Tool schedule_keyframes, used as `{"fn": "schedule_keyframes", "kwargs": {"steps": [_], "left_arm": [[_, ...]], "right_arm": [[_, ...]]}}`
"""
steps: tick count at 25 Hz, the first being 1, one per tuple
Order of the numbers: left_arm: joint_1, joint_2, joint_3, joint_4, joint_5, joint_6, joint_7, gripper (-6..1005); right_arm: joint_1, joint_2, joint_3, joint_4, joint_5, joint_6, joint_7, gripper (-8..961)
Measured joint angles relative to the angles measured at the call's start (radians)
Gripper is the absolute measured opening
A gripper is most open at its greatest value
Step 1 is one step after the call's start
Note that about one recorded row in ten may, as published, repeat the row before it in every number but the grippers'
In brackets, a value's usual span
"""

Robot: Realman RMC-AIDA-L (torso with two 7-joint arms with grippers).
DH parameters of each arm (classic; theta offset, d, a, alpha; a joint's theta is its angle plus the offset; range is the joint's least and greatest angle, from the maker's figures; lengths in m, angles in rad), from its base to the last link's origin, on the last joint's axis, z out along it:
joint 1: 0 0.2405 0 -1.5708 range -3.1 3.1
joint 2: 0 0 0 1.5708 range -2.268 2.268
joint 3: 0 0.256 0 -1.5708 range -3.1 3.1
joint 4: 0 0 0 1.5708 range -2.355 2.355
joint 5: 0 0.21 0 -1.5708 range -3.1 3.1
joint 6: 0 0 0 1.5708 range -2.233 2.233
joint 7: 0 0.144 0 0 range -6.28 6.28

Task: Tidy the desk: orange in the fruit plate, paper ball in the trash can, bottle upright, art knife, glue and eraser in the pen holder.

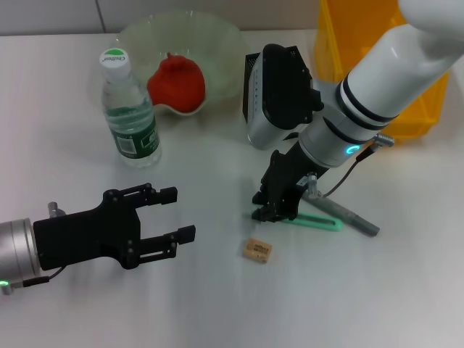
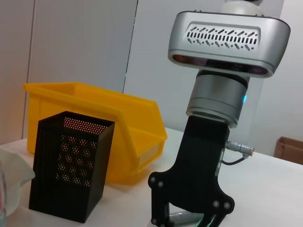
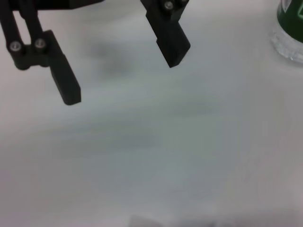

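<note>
My right gripper (image 1: 278,210) is lowered onto the desk (image 1: 203,304), its fingers apart and straddling the left end of the green art knife (image 1: 316,222). The left wrist view shows that gripper (image 2: 187,218) open. The grey glue (image 1: 351,217) lies just behind the knife, and the tan eraser (image 1: 257,250) sits in front of it. The orange (image 1: 176,83) rests in the fruit plate (image 1: 217,36). The bottle (image 1: 130,109) stands upright. The pen holder (image 2: 71,165) is behind my right wrist, with the trash can (image 1: 341,43) beyond it. My left gripper (image 1: 177,214) hovers open and empty at front left. The paper ball is out of view.
The right wrist's silver camera housing (image 1: 275,94) hides most of the pen holder in the head view. The right wrist view shows the left gripper's fingers (image 3: 66,87) over bare tabletop and the bottle's base (image 3: 289,28).
</note>
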Motion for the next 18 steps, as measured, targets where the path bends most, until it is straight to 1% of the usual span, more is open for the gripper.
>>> {"fn": "schedule_keyframes", "kwargs": {"steps": [5,9,12,16,18], "left_arm": [[-0.001,0.001,-0.003,0.001,0.0,0.002,0.001,725],[-0.004,0.001,-0.003,0.001,0.0,0.003,0.002,725],[-0.007,0.002,-0.003,0.001,-0.001,0.003,0.002,725],[-0.007,0.003,-0.003,0.001,-0.003,0.003,0.002,725],[-0.006,0.003,-0.004,0.001,-0.007,0.001,0.002,726]], "right_arm": [[-0.001,0.001,0.0,-0.001,-0.004,0.0,0.0,234],[-0.001,0.001,0.0,-0.002,-0.004,0.0,0.0,209],[0.0,0.001,0.002,-0.005,-0.002,0.0,0.0,208],[-0.003,0.001,0.017,-0.029,0.002,-0.011,0.005,206],[-0.011,-0.001,0.04,-0.043,0.003,-0.026,0.011,205]]}}
